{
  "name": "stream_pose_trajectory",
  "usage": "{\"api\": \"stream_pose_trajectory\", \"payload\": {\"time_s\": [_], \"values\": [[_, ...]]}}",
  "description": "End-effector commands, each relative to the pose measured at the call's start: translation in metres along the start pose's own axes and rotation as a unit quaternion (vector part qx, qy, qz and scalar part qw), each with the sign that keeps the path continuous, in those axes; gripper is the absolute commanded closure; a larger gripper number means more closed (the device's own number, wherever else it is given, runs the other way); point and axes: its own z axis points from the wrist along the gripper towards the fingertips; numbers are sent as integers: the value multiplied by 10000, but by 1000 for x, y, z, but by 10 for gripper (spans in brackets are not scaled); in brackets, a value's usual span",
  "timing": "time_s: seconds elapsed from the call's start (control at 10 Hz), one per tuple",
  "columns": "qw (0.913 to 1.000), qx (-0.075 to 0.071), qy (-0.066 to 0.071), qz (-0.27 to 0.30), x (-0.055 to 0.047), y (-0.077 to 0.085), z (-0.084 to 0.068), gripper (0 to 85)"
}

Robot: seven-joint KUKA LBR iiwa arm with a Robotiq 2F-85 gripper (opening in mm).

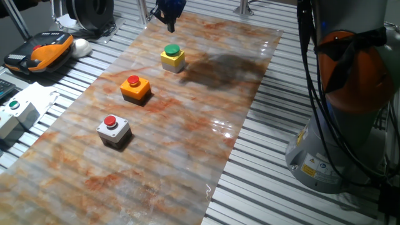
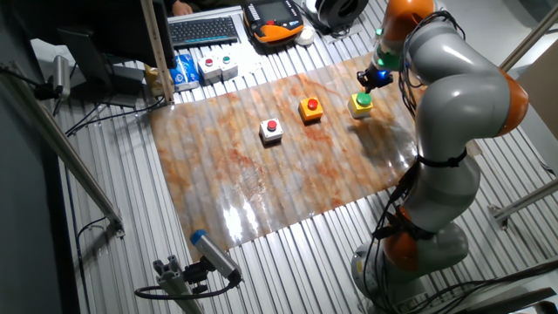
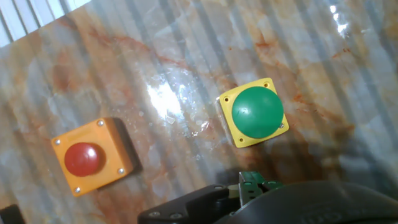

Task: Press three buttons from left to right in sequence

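A robotics lab: slatted aluminium table (image 1: 275,162), teach pendant (image 1: 40,51), cabling.

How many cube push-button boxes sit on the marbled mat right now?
3, in one row: the grey box with red cap at one end, the orange box with red cap in the middle, the yellow box with green cap nearest the gripper. None look hidden.

grey box (image 1: 114,130) red cap, orange box (image 1: 135,88) red cap, yellow box (image 1: 172,58) green cap, upright, diagonal row, spaced apart
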Motion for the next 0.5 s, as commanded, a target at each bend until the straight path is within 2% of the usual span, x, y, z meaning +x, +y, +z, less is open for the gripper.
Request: {"api": "stream_pose_trajectory", "payload": {"time_s": [0.0, 0.1, 0.2, 0.3, 0.4], "values": [[9999, 83, -85, -68, 0, 0, 0, 850], [9994, 240, -216, -102, 0, 0, 0, 850], [9993, 239, -266, -101, 0, 0, 0, 850], [9997, 199, -163, -35, 0, 0, 0, 850], [9996, 215, -154, -20, 0, 0, 0, 850]]}}
